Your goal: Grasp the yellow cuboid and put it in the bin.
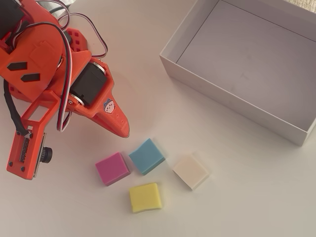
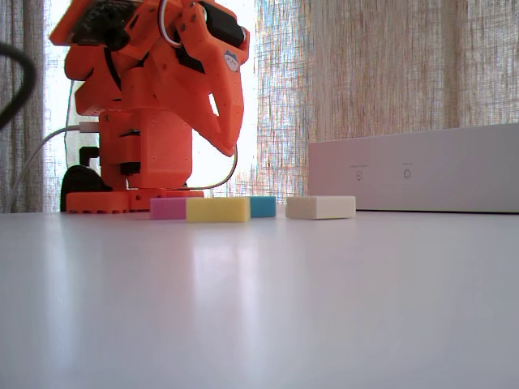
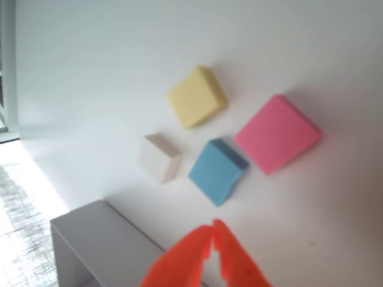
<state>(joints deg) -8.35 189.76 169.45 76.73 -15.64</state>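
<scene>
Gripper (image 3: 212, 226) tips pressed together and empty above the surface (image 1: 237, 197) should spread, pass over the blue foam block (image 1: 147, 155), and straddle the small flat matte yellow cuboid (image 1: 145, 197), nearest of four.

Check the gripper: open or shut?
Shut. In the wrist view the gripper's two orange fingertips meet at a point with nothing between them, beside the blue block; the yellow cuboid lies untouched.

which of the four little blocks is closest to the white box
The cream-white block, rightmost of the four in the overhead view. The blue, pink and yellow blocks all lie farther from the box.
</scene>
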